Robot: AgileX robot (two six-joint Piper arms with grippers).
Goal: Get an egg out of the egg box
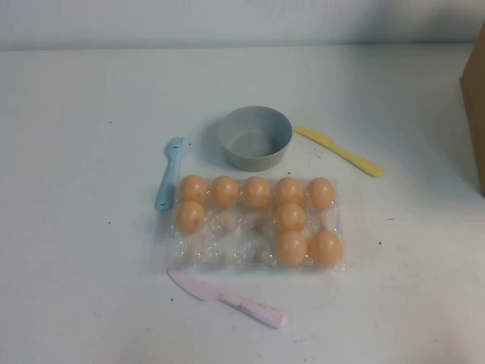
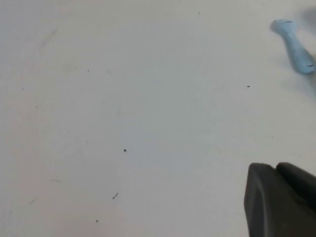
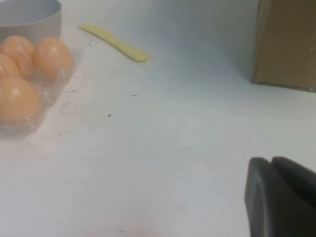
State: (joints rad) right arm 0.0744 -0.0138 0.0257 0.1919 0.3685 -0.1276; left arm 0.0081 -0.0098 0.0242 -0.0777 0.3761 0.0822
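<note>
High view: egg box (image 1: 254,254) flat on the white worktop (image 1: 91,288), nine eggs seated in its cups, nearest-right egg (image 1: 326,247) at the corner. Grey bowl (image 1: 255,136) just behind, blue fork (image 1: 168,173) at the left, yellow knife (image 1: 339,150) behind right, pink knife (image 1: 227,299) in front. No arm visible.

Left wrist view: left end effector (image 2: 281,200) above bare worktop, touching nothing; opening impossible to tell.

Right wrist view: right end effector (image 3: 281,197) well apart from the box, near a brown carton (image 3: 286,44); opening impossible to tell.

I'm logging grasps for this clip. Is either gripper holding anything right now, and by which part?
Nothing is held. All nine eggs sit in the egg box; the left gripper and right gripper are over bare table.
</note>
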